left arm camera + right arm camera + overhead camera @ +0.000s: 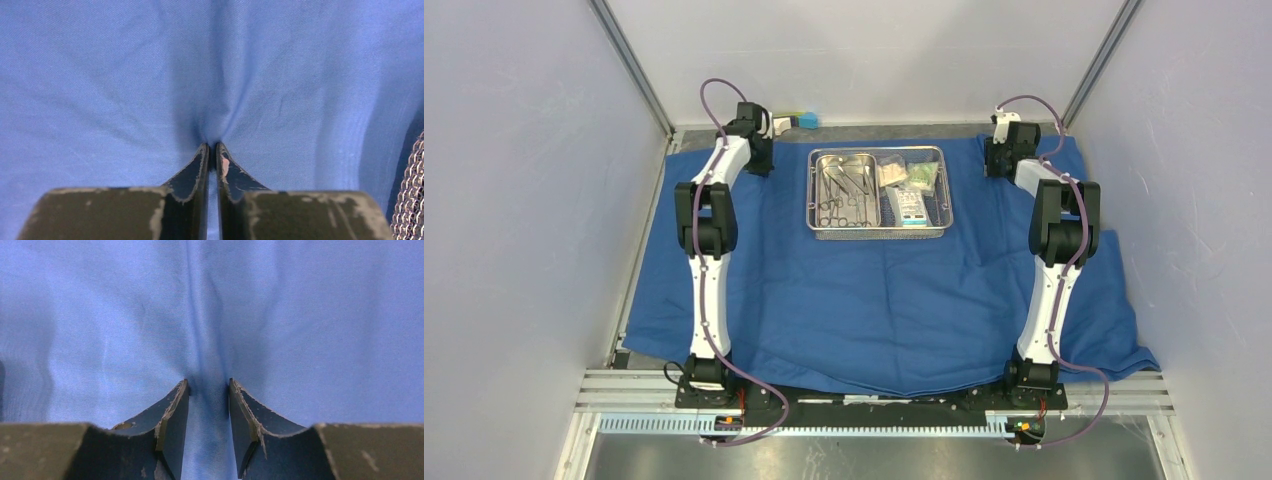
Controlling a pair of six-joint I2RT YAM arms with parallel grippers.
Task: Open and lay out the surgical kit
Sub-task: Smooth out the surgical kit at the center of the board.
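At ten o'clock of the mesh tray (879, 232) the left gripper (212, 145) pinches the blue cloth wrap (874, 310) tight, while at two o'clock the right gripper (208, 382) is still closing on a fold.

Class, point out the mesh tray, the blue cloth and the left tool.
mesh tray (879, 233): top view, near rim.
blue cloth (874, 310): top view, bare middle area.
left tool (212, 145): left wrist view, midway between its fingertips.

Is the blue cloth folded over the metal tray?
No, the blue cloth lies spread open under the mesh tray, whose instruments and packets show uncovered.
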